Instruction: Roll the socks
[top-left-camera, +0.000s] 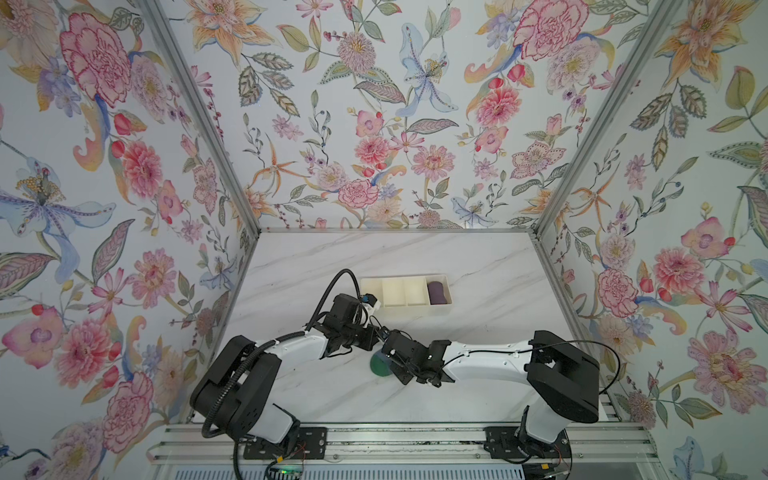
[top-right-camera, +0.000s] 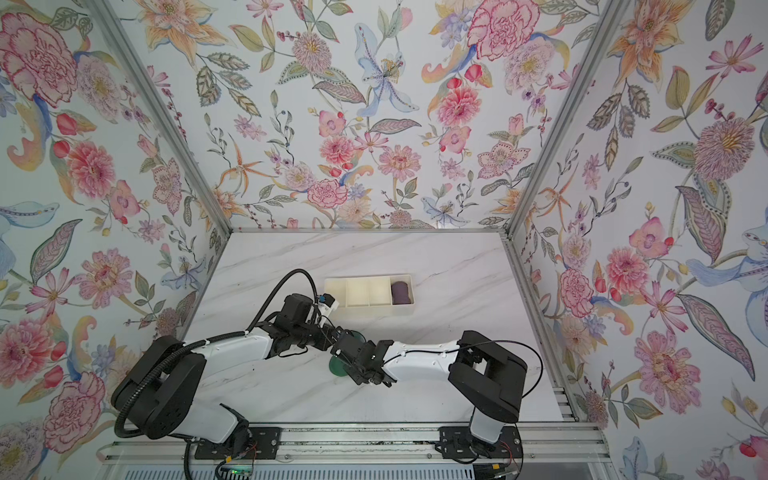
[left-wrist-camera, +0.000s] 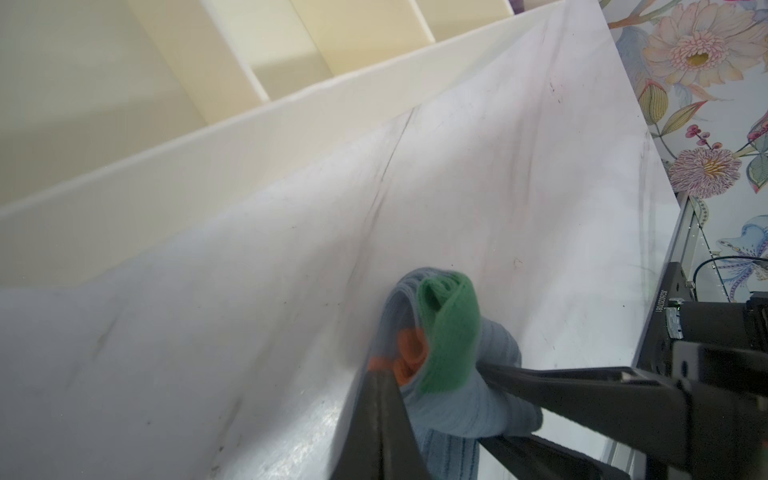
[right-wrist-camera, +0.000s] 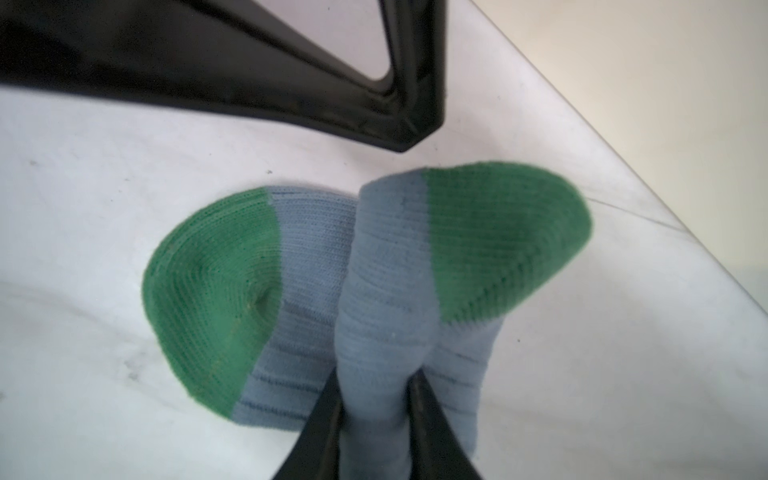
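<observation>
Marble tabletop (top-left-camera: 478, 266), arms (top-left-camera: 299, 345) bent inward, left fingers (left-wrist-camera: 376, 419) shut and empty, right fingers (right-wrist-camera: 432, 424) pinching socks (right-wrist-camera: 386, 291)

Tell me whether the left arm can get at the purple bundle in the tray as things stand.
Probably not yet: the left gripper is shut beside the socks. The purple bundle lies uncovered in the rightmost compartment of the tray, so the path looks free.
</observation>
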